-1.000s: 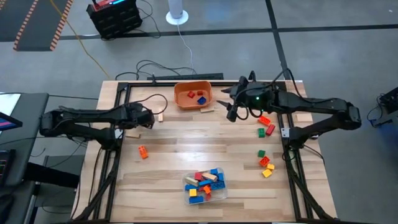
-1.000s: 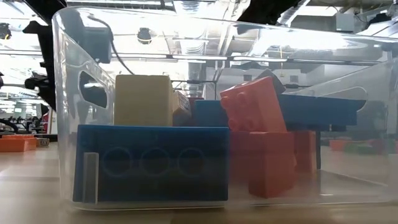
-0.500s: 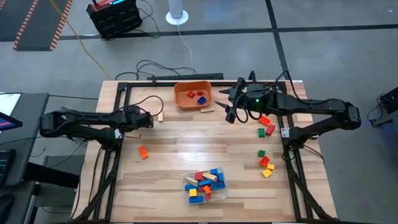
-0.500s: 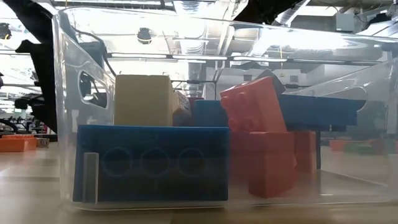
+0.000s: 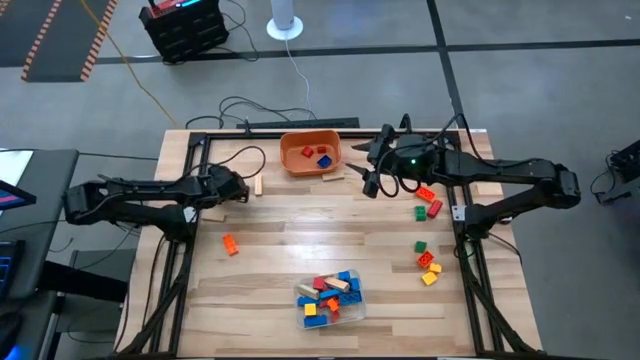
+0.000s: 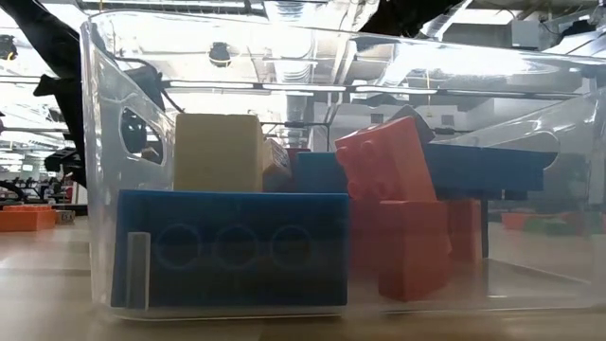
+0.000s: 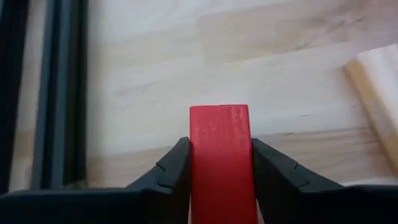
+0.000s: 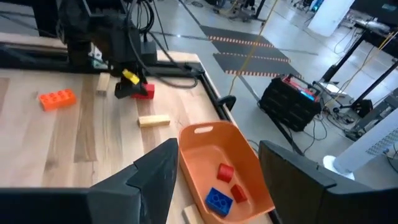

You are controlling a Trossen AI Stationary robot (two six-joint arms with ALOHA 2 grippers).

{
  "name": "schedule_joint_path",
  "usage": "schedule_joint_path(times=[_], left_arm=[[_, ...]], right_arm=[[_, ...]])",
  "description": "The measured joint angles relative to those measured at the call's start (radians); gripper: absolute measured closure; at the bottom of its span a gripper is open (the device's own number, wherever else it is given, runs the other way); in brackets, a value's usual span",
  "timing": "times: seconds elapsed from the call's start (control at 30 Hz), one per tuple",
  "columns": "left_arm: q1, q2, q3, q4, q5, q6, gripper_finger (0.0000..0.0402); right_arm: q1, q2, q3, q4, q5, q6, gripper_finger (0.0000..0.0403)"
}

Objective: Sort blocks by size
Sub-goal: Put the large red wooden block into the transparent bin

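My left gripper (image 5: 240, 188) is at the table's far left, shut on a red block (image 7: 219, 155), which also shows in the right wrist view (image 8: 146, 91). My right gripper (image 8: 217, 152) hangs open just right of the orange bowl (image 5: 310, 152), its fingers clear of it; the bowl holds red and blue blocks. An orange block (image 5: 230, 243) lies alone at the left. Red, green, orange and yellow blocks (image 5: 427, 235) lie loose at the right. The clear tub (image 5: 328, 297) near the front edge holds several blocks. My left gripper pinches the red block's two long sides (image 7: 198, 163) between its two fingers (image 7: 171, 174). The fingers slant down from the table's left side and lie along the block. The block's far end sticks out past the fingertips. It looks to lie on the table (image 8: 149, 96).
A tan block (image 5: 257, 186) lies just right of my left gripper, another (image 5: 332, 178) in front of the bowl. Black frame rails (image 5: 190, 170) run along the table's left and right sides. The tub (image 6: 312, 189) fills the low view. Bare wood lies at the table's middle.
My left gripper has come down and gone a little toward the far edge and the tan block. My right arm has kept still just right of the bowl.
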Motion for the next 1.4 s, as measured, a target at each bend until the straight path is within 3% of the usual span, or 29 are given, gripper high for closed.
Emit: schedule_joint_path(times=[0.23,0.4,0.63,0.8,1.0,1.23,1.4], left_arm=[[-0.02,-0.005,0.0,0.193,0.075,0.142,0.0281],[-0.056,-0.023,0.046,0.419,0.355,0.312,0.0281],[-0.197,0.014,0.158,0.466,0.679,0.382,0.0281],[-0.411,0.095,0.222,0.491,0.708,0.339,0.0281],[-0.626,0.225,0.335,0.665,0.689,0.317,0.0281],[-0.772,0.458,0.484,0.697,0.689,0.3,0.0281],[-0.799,0.603,0.592,0.674,0.826,0.287,0.0266]], right_arm=[[-0.015,0.0,0.0,-0.087,0.0,0.02,0.0148],[-0.044,0.0,0.0,-0.134,0.0,0.048,0.0148],[-0.11,0.0,0.0,-0.148,0.01,0.111,0.0148],[-0.136,0.01,0.002,-0.166,0.012,0.17,0.0148],[-0.043,0.107,0.001,-0.407,0.011,0.294,0.0148],[0.13,0.115,-0.001,-0.639,0.115,0.487,0.0148],[0.243,0.02,0.0,-0.755,0.226,0.625,0.0148]])
